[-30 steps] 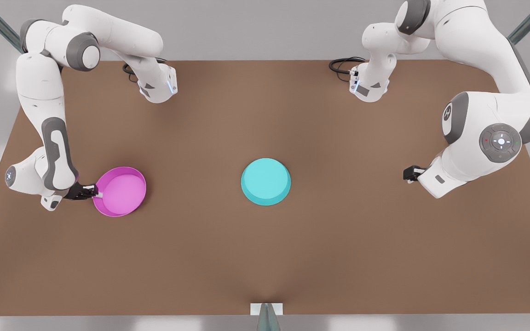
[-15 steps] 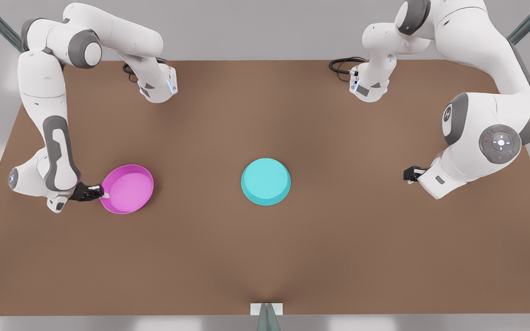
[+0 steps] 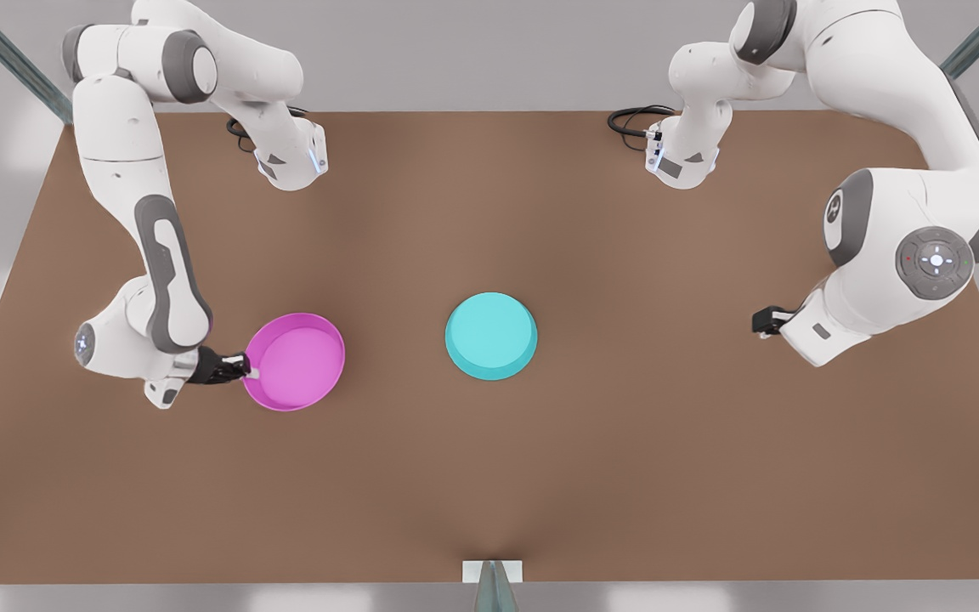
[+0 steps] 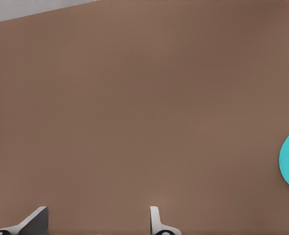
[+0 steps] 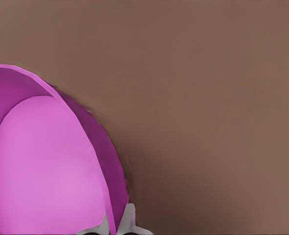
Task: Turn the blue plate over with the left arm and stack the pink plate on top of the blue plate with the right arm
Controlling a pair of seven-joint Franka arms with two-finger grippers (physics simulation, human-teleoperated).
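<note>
Right gripper (image 3: 245, 369) clamped on the pink plate (image 3: 294, 361) rim, plate at the front view's left. Blue plate (image 3: 490, 335), underside up, mid-counter (image 3: 489, 476), toward the front view's right of pink. Left gripper (image 3: 763, 320) parted, empty, waiting well apart.

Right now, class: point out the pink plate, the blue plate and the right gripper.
pink plate (image 3: 298, 364), front view, inner floor.
blue plate (image 3: 489, 331), front view, flat underside.
right gripper (image 3: 251, 371), front view, fingertips at pink rim.

Simulated lab: bare brown table (image 3: 489, 476), framed rig.
</note>
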